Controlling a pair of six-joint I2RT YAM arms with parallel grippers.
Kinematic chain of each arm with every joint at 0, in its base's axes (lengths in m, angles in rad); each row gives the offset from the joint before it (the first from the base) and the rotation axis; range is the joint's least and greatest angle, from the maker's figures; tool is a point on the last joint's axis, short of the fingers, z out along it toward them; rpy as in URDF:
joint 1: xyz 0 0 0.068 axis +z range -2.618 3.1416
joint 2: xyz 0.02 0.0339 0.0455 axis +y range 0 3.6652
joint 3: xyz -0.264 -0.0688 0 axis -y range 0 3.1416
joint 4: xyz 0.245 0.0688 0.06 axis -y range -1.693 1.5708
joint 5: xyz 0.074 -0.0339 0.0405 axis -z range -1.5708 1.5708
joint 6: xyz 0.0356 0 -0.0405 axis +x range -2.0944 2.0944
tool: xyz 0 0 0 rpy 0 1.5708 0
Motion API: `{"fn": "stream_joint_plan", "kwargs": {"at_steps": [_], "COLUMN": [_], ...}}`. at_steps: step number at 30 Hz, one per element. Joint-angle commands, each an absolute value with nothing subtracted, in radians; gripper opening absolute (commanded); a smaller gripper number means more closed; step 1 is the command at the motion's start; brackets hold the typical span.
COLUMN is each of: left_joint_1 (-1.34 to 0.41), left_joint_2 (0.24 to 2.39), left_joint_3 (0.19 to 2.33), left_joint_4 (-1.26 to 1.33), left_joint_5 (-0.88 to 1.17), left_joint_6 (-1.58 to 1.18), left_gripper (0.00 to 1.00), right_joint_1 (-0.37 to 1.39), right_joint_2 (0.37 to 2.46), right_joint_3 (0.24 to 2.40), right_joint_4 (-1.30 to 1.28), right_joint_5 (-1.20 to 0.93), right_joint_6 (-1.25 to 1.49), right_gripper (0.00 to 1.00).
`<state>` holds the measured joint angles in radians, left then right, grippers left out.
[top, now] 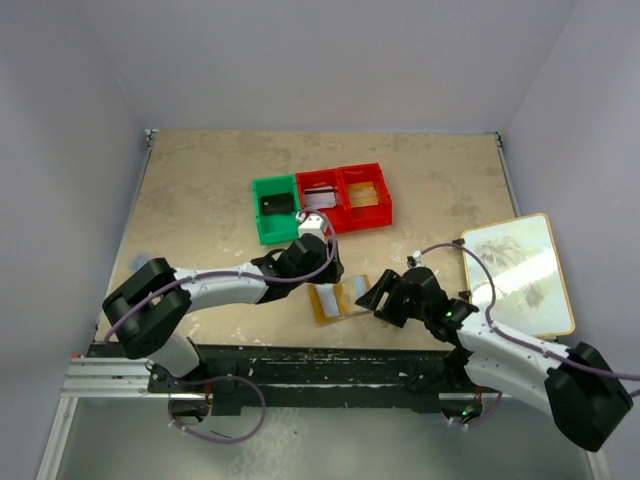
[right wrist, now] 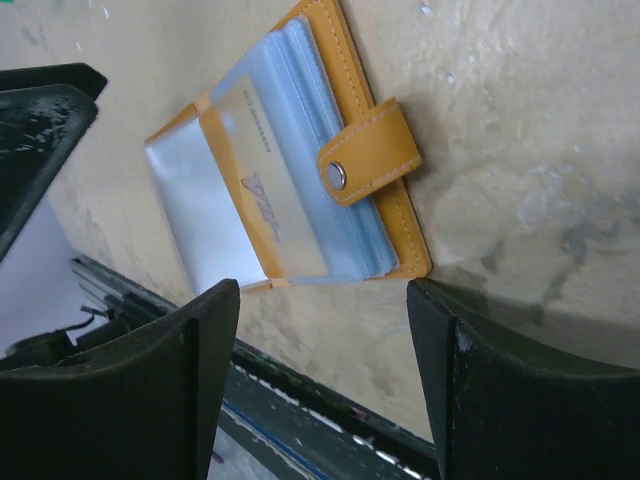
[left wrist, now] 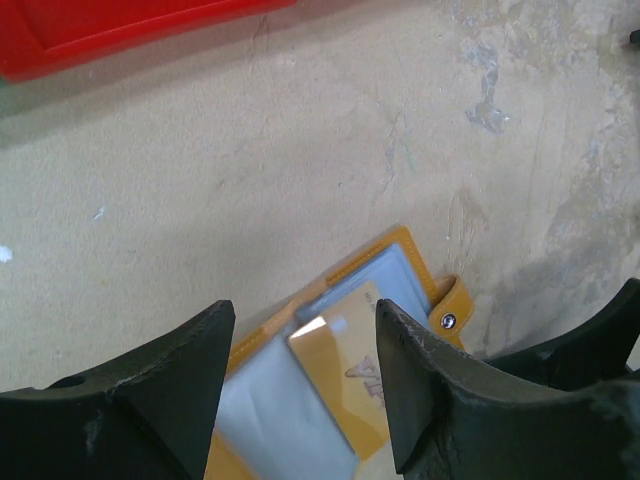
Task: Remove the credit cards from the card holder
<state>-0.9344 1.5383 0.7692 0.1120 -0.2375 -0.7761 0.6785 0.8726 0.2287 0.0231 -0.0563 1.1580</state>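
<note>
The small orange-tan leather card holder [top: 340, 298] lies open on the beige stone-look surface [top: 200, 200]. It is hemmed in by the left end effector [left wrist: 305, 312] at its far-left edge and the right end effector [right wrist: 322, 290] just beside its right edge, both with jaws apart. Near behind stand a green plastic bin [top: 275, 233] and two red plastic bins [top: 360, 216]. A large white tan-edged board [top: 530, 285] fills the right side. The surface's left part and far strip are open, and a black metal rail [top: 330, 362] bounds the near edge.
</note>
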Motion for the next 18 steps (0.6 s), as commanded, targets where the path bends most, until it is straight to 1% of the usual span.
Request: {"fn": "stream_joint_plan", "kwargs": {"at_steps": [1, 5, 11, 18], "left_joint_1": [-0.922, -0.920, -0.920, -0.941], "left_joint_2": [1.607, 1.635, 1.584, 1.481], "left_joint_3": [0.839, 0.802, 0.704, 0.542], "left_joint_4": [0.112, 0.124, 0.152, 0.279], "left_joint_5": [-0.169, -0.155, -0.157, -0.040], "left_joint_6": [-0.694, -0.695, -0.723, -0.813], "left_gripper": [0.57, 0.57, 0.56, 0.55], "right_joint_1": [0.676, 0.675, 0.665, 0.626], "right_joint_2": [0.999, 1.035, 1.074, 1.246], "right_joint_3": [0.231, 0.227, 0.259, 0.342], "right_joint_4": [0.143, 0.190, 0.219, 0.300], "right_joint_5": [-0.091, -0.067, -0.057, -0.133], "right_joint_6": [1.199, 1.219, 1.201, 1.116], "right_gripper": [0.72, 0.76, 0.78, 0.79]}}
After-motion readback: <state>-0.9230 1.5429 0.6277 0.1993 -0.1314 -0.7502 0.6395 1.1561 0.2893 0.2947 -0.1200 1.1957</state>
